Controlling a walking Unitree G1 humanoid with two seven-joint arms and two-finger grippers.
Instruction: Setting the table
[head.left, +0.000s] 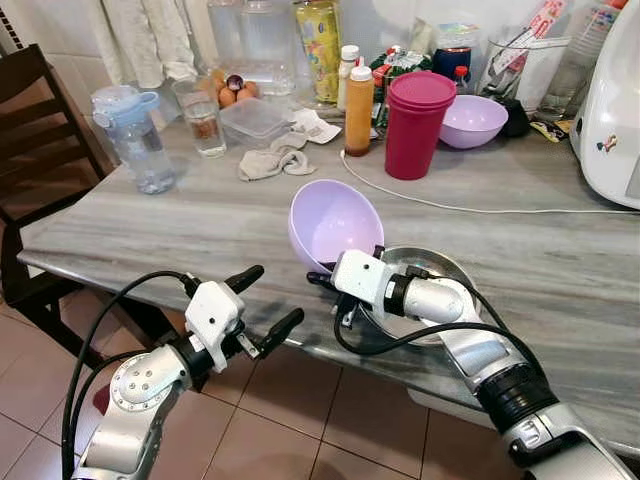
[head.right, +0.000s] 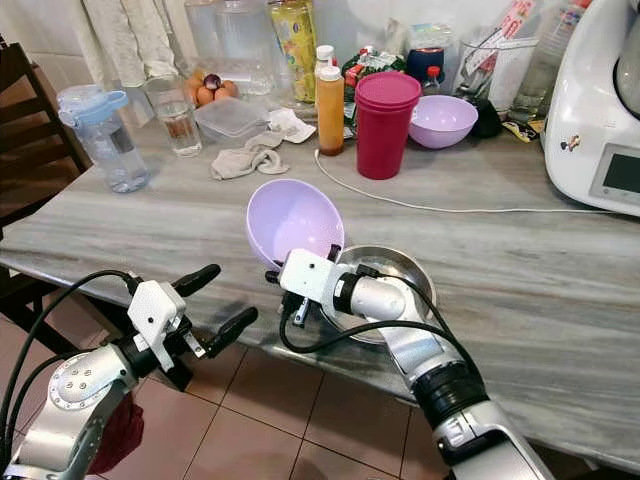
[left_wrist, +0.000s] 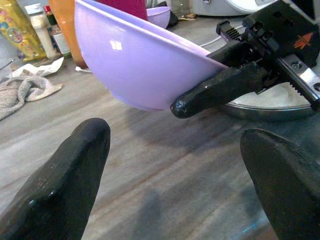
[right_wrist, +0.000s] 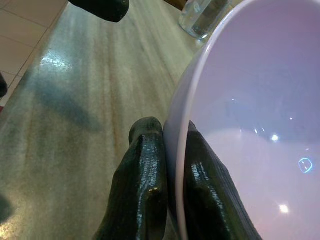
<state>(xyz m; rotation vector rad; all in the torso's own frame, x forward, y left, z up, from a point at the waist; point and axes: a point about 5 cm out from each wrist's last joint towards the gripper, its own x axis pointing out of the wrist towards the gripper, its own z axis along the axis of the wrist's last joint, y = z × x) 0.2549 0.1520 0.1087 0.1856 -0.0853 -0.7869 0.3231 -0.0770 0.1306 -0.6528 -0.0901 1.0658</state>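
A lilac plastic bowl (head.left: 333, 222) hangs tilted above the grey table (head.left: 200, 225) near its front edge. My right gripper (head.left: 322, 272) is shut on its lower rim, one finger (right_wrist: 142, 180) outside and one inside the wall. Just right of it a steel dish (head.left: 428, 265) rests on the table under my right wrist. My left gripper (head.left: 265, 304) stands open at the table's front edge, left of the bowl, its fingers (left_wrist: 65, 190) empty. A second lilac bowl (head.left: 473, 120) sits at the back.
At the back stand a dark pink cup stack (head.left: 415, 124), an orange sauce bottle (head.left: 359, 110), a lidded box (head.left: 254, 121), a glass (head.left: 204, 122) and a water bottle (head.left: 135, 135). A white cable (head.left: 450, 208) crosses the table. A white appliance (head.left: 612, 110) is far right, a wooden chair (head.left: 35, 130) left.
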